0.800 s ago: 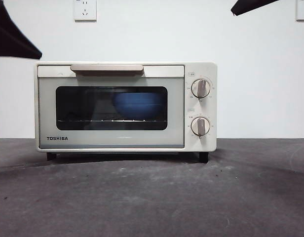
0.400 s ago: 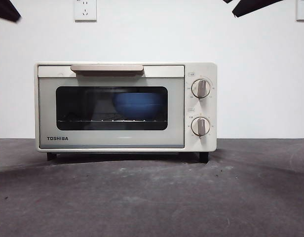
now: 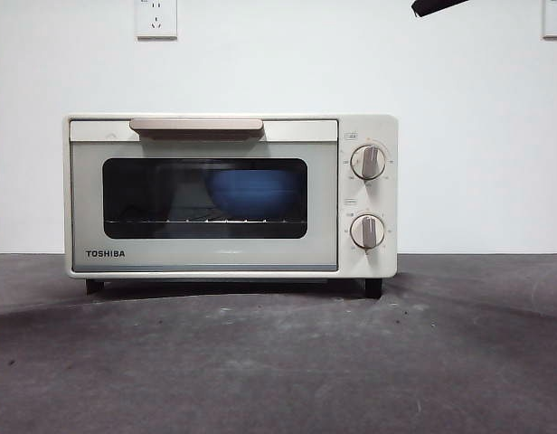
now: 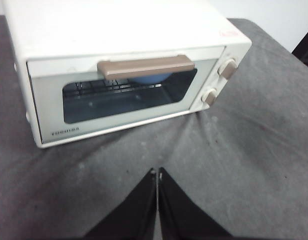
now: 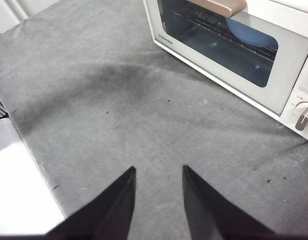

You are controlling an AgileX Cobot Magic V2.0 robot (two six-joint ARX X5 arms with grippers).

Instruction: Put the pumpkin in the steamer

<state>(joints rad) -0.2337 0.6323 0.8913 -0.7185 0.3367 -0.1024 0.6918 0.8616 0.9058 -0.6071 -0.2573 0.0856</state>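
The steamer (image 3: pixel 230 194) sits mid-frame, door shut, no pumpkin visible. Left end effector (image 4: pixel 157 172) is closed and empty, right end effector (image 5: pixel 159 172) open; best withdraw both gently.

I see the steamer (image 3: pixel 231 194) standing on the table (image 3: pixel 278 362), toward its back, in front of the wall (image 3: pixel 477 127). Its door is closed; the handle (image 3: pixel 196 126) runs along the door's top, and two knobs (image 3: pixel 367 163) sit one above the other to its right. Inside, a bowl (image 3: pixel 253 192) rests on the rack (image 3: pixel 206 221), right of centre.
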